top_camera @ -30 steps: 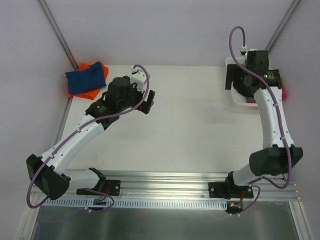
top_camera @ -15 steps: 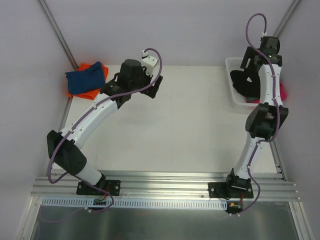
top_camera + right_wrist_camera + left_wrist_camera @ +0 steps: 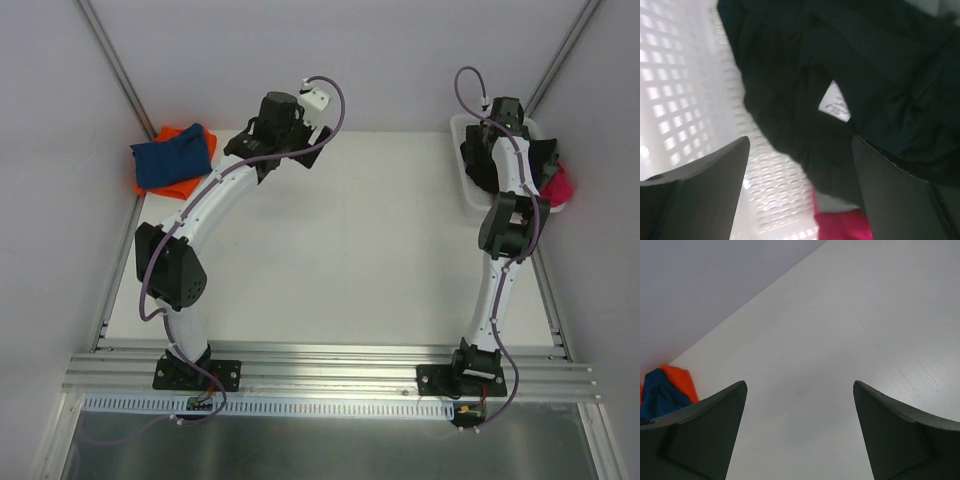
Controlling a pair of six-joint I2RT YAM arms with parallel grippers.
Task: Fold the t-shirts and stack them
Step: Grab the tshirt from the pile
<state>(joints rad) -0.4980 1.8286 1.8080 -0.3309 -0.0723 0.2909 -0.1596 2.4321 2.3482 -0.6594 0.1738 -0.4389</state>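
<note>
Tabletop's (image 3: 380,260) far right corner — right gripper (image 3: 800,145) has been brought over the black t-shirt (image 3: 840,60), jaws spread like the left gripper's (image 3: 800,387); pickup likely next.

Black tee (image 3: 790,75), white slotted basket (image 3: 685,90)

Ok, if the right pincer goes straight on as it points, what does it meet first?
Probably the crumpled black cloth t-shirt with the white label, lying in the white slotted plastic basket; depth is unclear.

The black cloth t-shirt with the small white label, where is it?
Right wrist view: the black t-shirt lies in the white slotted plastic basket at the table's far right corner, under the right gripper, beside pink cloth.
</note>
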